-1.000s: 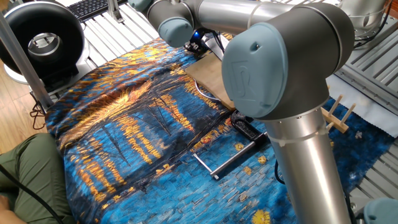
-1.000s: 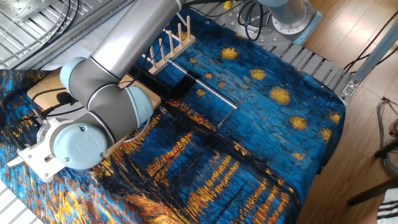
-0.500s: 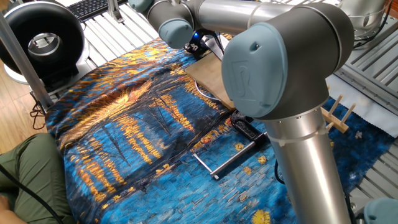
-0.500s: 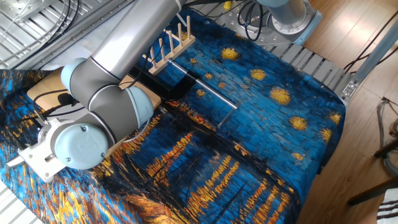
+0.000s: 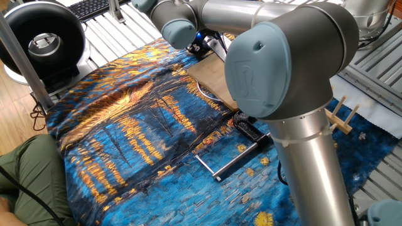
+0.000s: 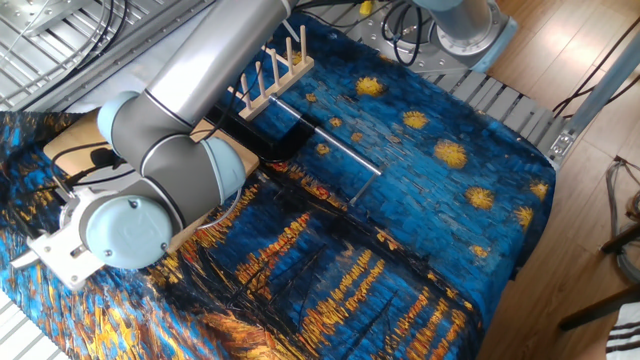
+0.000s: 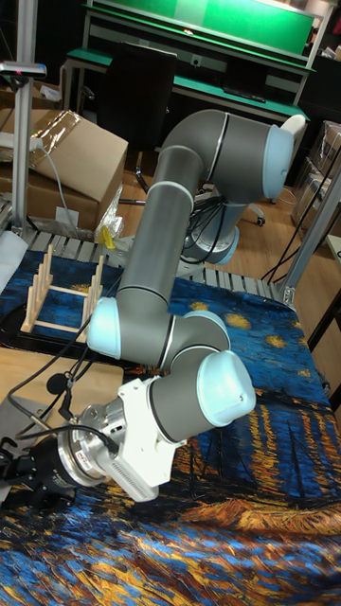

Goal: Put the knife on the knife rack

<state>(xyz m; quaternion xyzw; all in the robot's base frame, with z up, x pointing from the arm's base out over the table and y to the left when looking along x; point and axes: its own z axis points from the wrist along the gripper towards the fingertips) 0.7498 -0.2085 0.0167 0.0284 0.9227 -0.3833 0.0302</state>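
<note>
A flat silver blade, likely the knife, shows by my gripper. The knife rack point(image 6: 274, 72), light wood with upright pegs, stands at the far edge of the cloth; it also shows behind the arm point(image 5: 340, 117) and at the left point(image 7: 62, 294). My gripper point(image 5: 200, 45) hangs low over the far end of the bamboo cutting board point(image 5: 210, 80), far from the rack. Its dark body with a blue light shows there. In the tall view the gripper point(image 7: 17, 471) is cut off by the left edge, so its fingers cannot be made out.
A black clamp point(image 5: 249, 130) with a long silver rod point(image 5: 230, 159) lies on the starry blue cloth between board and rack. The thick arm point(image 6: 175, 150) spans the board. A black round device point(image 5: 43, 39) and a post stand at the left.
The wrist has shifted very slightly; nothing else has moved.
</note>
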